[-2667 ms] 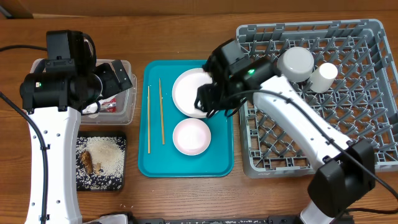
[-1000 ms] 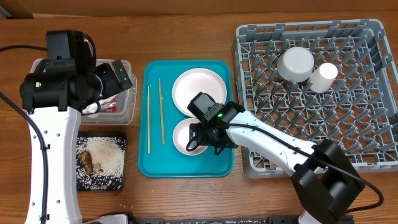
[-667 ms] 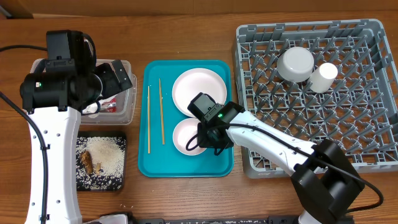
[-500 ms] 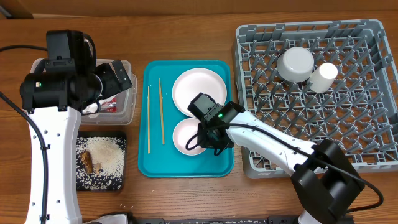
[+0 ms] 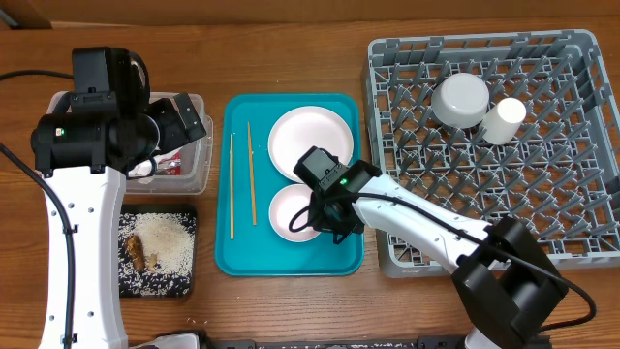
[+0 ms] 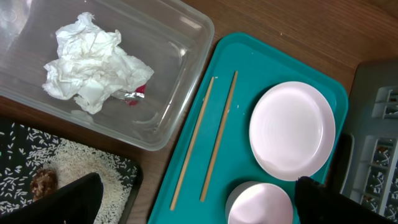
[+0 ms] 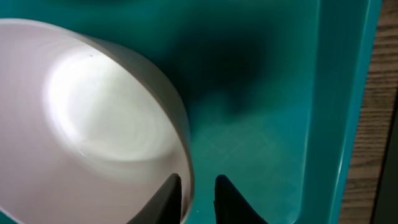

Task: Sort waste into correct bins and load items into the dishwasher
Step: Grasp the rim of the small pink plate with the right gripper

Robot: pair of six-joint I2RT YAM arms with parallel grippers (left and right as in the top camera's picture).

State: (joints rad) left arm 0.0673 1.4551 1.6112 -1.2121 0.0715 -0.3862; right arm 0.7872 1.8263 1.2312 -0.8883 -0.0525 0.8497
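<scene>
Two fingers (image 7: 169,194) of the right tool (image 7: 198,186), wide apart a second ago, now stand part open astride the rim of the bowl (image 7: 99,124) by the teal tray's (image 5: 242,254) front edge, readying its lift to the dish rack (image 5: 542,194); the left tool (image 6: 198,180) hangs wide open, empty.

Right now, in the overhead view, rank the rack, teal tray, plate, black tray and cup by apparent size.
1. rack
2. teal tray
3. plate and black tray: they look about alike and both are partly covered, so they stay unranked
4. cup
</scene>
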